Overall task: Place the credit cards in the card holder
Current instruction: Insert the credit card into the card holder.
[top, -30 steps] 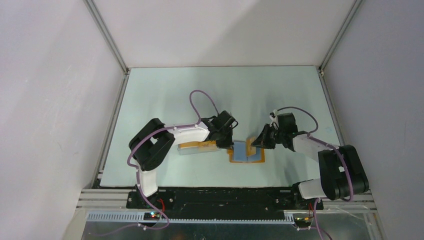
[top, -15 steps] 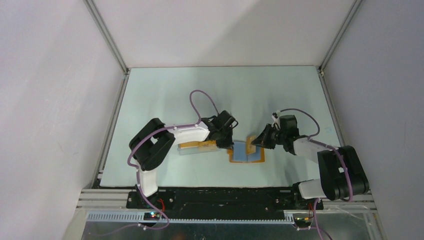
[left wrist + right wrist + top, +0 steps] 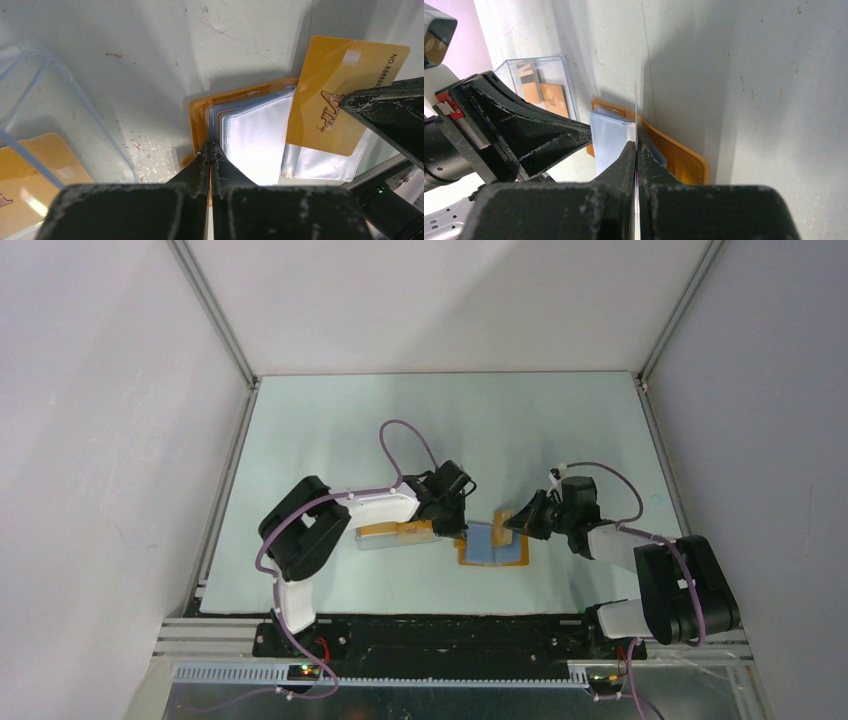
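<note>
The card holder [image 3: 490, 548] lies open on the table, orange outside with blue-grey pockets. My left gripper [image 3: 458, 530] is shut on its left orange edge [image 3: 200, 112], as the left wrist view [image 3: 210, 147] shows. My right gripper [image 3: 517, 523] is shut on a golden credit card [image 3: 336, 95] marked VIP and holds it on edge over the holder's right half. In the right wrist view [image 3: 636, 146] the card shows edge-on [image 3: 636, 112] above the pockets [image 3: 609, 137]. Another golden card [image 3: 35, 170] lies in the clear box.
A clear plastic box [image 3: 385, 537] lies left of the holder, under the left arm, with cards inside [image 3: 554, 97]. The two grippers are close together over the holder. Enclosure walls stand on the left, right and back of the table.
My right wrist has shifted slightly toward the near right, with the card still in its jaws over the holder. The left gripper has not moved.
</note>
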`<state>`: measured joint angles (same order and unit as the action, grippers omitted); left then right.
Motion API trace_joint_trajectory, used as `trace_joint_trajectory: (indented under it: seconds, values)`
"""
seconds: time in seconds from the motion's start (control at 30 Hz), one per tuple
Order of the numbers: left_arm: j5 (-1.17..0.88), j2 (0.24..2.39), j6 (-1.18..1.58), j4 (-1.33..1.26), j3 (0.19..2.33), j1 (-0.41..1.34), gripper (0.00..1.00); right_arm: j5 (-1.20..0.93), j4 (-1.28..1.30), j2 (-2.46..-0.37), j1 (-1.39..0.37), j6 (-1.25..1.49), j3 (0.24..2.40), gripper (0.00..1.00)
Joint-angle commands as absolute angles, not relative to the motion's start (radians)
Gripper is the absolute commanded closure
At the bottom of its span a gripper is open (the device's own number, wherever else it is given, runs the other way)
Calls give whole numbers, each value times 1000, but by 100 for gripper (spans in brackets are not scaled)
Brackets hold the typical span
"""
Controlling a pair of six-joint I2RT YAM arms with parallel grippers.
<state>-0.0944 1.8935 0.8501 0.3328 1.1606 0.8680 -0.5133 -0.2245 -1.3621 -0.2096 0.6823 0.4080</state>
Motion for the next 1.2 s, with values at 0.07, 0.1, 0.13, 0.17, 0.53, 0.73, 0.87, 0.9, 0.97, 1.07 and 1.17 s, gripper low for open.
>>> trace_joint_trajectory:
  seconds: [0.07,0.1,0.13,0.17,0.53,0.73,0.87,0.9,0.97,1.07,1.17]
  values:
    - [-90,1970,853,354,1147,873,100,-554,-341,-1358,-206,733,371,100]
    - [-91,1970,853,354,1147,873,100,-555,-341,-1347,-206,734,369,100]
    - [-91,1970,853,354,1146,873,100,-553,-337,-1339,-205,732,367,100]
    - [-91,1970,853,354,1146,874,100,-548,-324,-1320,-203,727,368,100]
    - [-93,1974,852,354,1147,874,100,-514,-261,-1256,-188,694,365,100]
    - [-97,1979,853,354,1149,873,100,-489,-275,-1288,-183,698,358,100]
    - [-99,1980,852,354,1149,873,100,-492,-304,-1331,-184,706,356,100]
    - [-101,1981,853,354,1149,873,100,-495,-309,-1340,-184,706,356,100]
    - [-105,1985,852,354,1150,872,100,-505,-333,-1368,-184,708,356,100]
    - [-107,1988,851,353,1153,874,100,-535,-369,-1403,-185,724,348,100]
    - [-109,1992,851,353,1154,873,100,-563,-415,-1425,-186,747,341,100]
